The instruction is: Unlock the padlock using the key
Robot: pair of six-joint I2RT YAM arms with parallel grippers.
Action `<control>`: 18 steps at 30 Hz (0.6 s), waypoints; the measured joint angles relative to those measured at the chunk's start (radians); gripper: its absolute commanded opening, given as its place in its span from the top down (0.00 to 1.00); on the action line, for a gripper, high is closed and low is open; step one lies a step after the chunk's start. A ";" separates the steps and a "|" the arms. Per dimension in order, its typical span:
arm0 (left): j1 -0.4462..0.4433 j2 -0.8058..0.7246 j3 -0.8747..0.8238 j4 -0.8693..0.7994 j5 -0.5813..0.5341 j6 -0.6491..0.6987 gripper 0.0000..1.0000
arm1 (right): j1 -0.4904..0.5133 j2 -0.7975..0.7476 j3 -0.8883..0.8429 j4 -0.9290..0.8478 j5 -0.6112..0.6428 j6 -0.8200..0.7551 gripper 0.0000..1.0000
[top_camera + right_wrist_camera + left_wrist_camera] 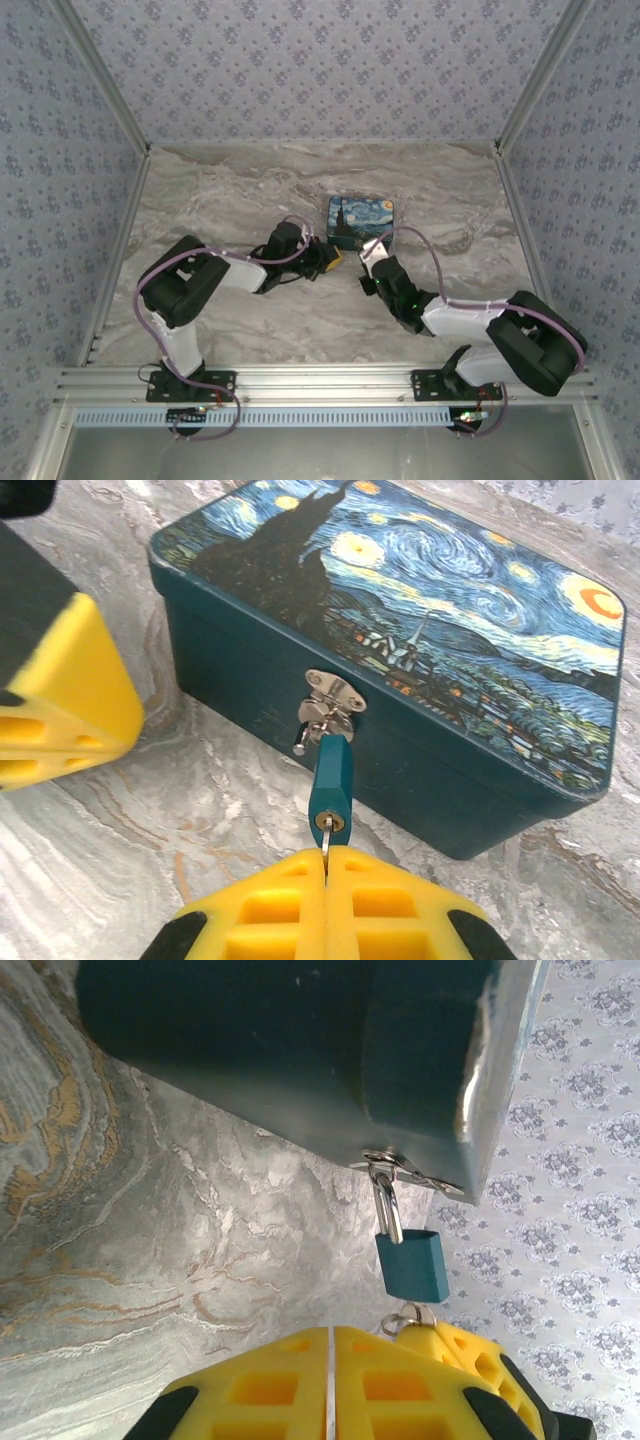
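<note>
We see the small teal-blue padlock (pixel 331 778) hanging by its thin metal shackle from the silver metal hasp (pixel 330 700) on the front wall of the rectangular dark-teal box with a starry-night print on its lid (pixel 420 610). The box stands on the grey marble-patterned table (pixel 250 190), towards the far middle. The shackle passes through the hasp, and we cannot tell whether it is latched. The padlock tilts outward from the box wall, its keyhole end turned towards the right gripper (pixel 326 865), whose yellow fingers (pixel 270 910) are clamped together on the thin silver metal key (pixel 325 838). The key's blade sits in the keyhole at the padlock's lower end, with a short sliver showing between the fingertips and the lock body. The left gripper (pixel 330 1345) is just beside the padlock and apart from it; its yellow fingers are clenched against each other with a thin seam between them, and we see nothing held there. From above, both grippers are close together in front of the box's near wall, the left one on the left; we cannot tell whether they touch.
</note>
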 measured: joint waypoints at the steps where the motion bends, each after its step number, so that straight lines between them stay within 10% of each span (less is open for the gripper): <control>1: 0.000 0.000 0.000 -0.002 -0.003 0.001 0.84 | 0.000 -0.002 0.000 -0.001 -0.008 0.003 1.00; 18: 0.071 -0.244 -0.012 -0.288 -0.081 0.181 0.61 | -0.123 0.057 -0.047 0.037 -0.216 0.166 1.00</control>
